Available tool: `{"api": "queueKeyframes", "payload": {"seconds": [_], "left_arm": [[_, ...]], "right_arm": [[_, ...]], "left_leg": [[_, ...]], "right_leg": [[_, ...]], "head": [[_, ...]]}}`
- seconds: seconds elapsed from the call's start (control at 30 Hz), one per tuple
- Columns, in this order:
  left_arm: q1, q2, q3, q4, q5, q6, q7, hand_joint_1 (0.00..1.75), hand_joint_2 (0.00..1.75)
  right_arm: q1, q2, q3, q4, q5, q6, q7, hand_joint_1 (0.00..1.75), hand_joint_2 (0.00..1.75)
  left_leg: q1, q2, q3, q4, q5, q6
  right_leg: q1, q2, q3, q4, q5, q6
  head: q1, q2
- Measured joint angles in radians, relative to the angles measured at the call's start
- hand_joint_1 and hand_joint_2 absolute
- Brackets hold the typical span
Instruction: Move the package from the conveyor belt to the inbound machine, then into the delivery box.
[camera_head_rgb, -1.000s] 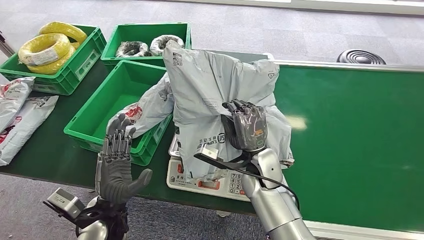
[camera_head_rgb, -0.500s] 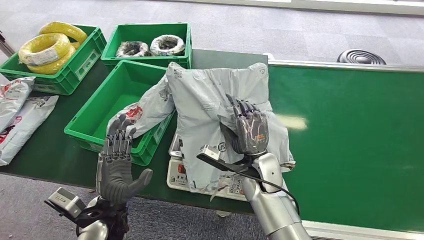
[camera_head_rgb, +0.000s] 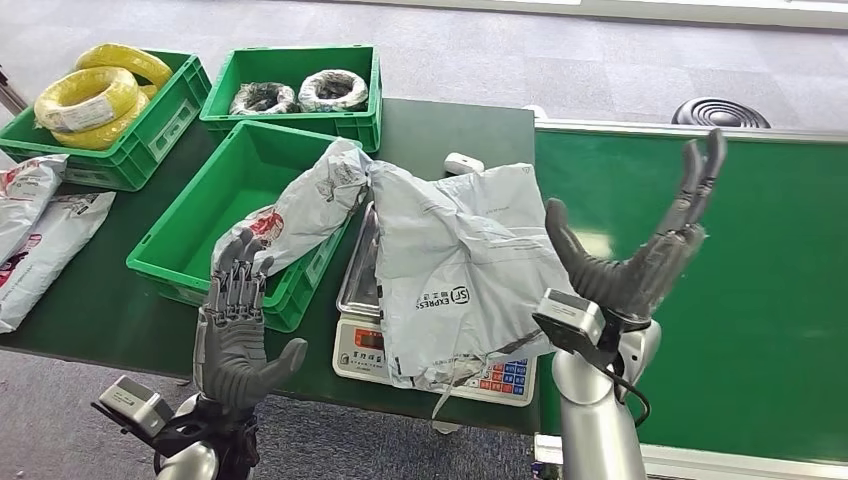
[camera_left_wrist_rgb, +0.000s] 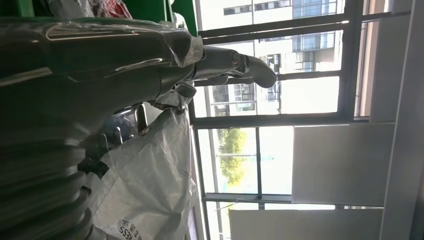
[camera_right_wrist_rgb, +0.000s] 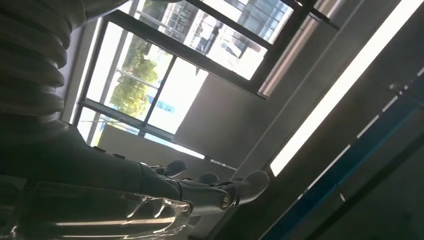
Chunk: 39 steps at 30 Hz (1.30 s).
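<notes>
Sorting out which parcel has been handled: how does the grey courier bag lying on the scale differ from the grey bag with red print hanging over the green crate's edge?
The large grey courier bag lies spread flat over the white weighing scale, hiding most of it. The smaller crumpled grey bag with red print drapes over the rim of the green plastic crate, partly inside. The first shows dark logo print, the second red. Both are wrinkled grey plastic mailers, and neither is held.

Open green conveyor belt surface on the right gives free passage. Crumpled grey plastic mailer bag covers the silver weighing scale. Green plastic crate just left holds another grey bag draped over its rim.
</notes>
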Motion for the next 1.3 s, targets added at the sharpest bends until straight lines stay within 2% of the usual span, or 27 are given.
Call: {"api": "queueKeyframes", "payload": {"seconds": [0.17, 0.33, 0.53, 0.6, 0.7, 0.83, 1.0, 1.17, 1.3], "left_arm": [[-0.004, 0.003, -0.001, -0.004, -0.006, 0.012, 0.0, 0.0, 1.75], [-0.031, 0.006, -0.003, -0.079, -0.078, 0.102, -0.001, 0.0, 1.75], [-0.059, 0.008, -0.016, -0.134, -0.137, 0.157, -0.001, 0.0, 1.75], [-0.098, 0.011, -0.041, -0.143, -0.21, 0.199, 0.012, 0.0, 1.75], [-0.199, 0.003, -0.096, -0.124, -0.367, 0.221, 0.097, 0.0, 1.75], [-0.365, -0.046, -0.189, -0.019, -0.547, 0.237, 0.236, 0.0, 1.75], [-0.529, -0.108, -0.282, 0.152, -0.709, 0.268, 0.33, 0.0, 1.75], [-0.659, -0.179, -0.382, 0.378, -0.905, 0.313, 0.412, 0.0, 1.75], [-0.734, -0.209, -0.468, 0.565, -0.961, 0.342, 0.467, 0.0, 1.75]], "right_arm": [[0.08, 0.008, 0.01, -0.307, 0.005, 0.0, -0.003, 0.0, 1.75], [0.148, 0.014, 0.051, -0.563, 0.057, 0.001, -0.007, 0.0, 1.75], [0.179, 0.018, 0.075, -0.684, 0.058, 0.001, -0.006, 0.0, 1.75], [0.186, 0.022, 0.077, -0.698, 0.041, 0.002, -0.007, 0.0, 1.75], [0.199, 0.033, 0.077, -0.701, -0.005, 0.002, -0.007, 0.0, 1.75], [0.208, 0.049, 0.075, -0.694, -0.074, 0.002, -0.006, 0.0, 1.75], [0.21, 0.063, 0.064, -0.682, -0.11, 0.003, -0.006, 0.0, 1.75], [0.21, 0.078, 0.047, -0.673, -0.122, 0.003, -0.006, 0.0, 1.75], [0.209, 0.089, 0.04, -0.666, -0.128, 0.003, -0.006, 0.0, 1.75]], "left_leg": [[0.0, 0.0, 0.0, 0.0, 0.0, 0.0], [0.0, 0.0, 0.0, 0.0, 0.0, 0.0], [0.0, 0.0, 0.002, 0.0, 0.0, 0.0], [0.0, -0.001, 0.002, 0.0, 0.0, 0.0], [0.0, -0.001, 0.003, 0.0, 0.0, 0.0], [0.0, -0.001, 0.003, 0.0, 0.0, 0.0], [-0.001, -0.002, 0.003, 0.001, 0.0, 0.0], [-0.001, -0.001, 0.002, 0.001, 0.0, 0.0], [-0.001, 0.0, 0.002, 0.001, 0.0, 0.0]], "right_leg": [[0.0, 0.0, 0.0, 0.0, 0.0, 0.0], [0.0, 0.0, 0.001, 0.0, 0.0, 0.0], [0.0, 0.0, 0.001, 0.0, 0.0, 0.0], [0.0, -0.001, 0.002, 0.0, 0.0, 0.0], [0.0, -0.001, 0.003, 0.0, 0.0, 0.0], [-0.001, -0.001, 0.004, 0.0, 0.001, 0.0], [-0.001, -0.001, 0.003, 0.0, 0.001, 0.0], [-0.001, 0.0, 0.002, 0.0, 0.001, 0.0], [-0.001, 0.0, 0.002, 0.0, 0.001, 0.0]], "head": [[0.0, 0.0], [0.0, 0.0], [0.0, 0.0], [0.0, 0.0], [0.0, 0.0], [0.0, 0.0], [0.0, 0.0], [0.0, 0.0], [0.0, 0.0]]}}
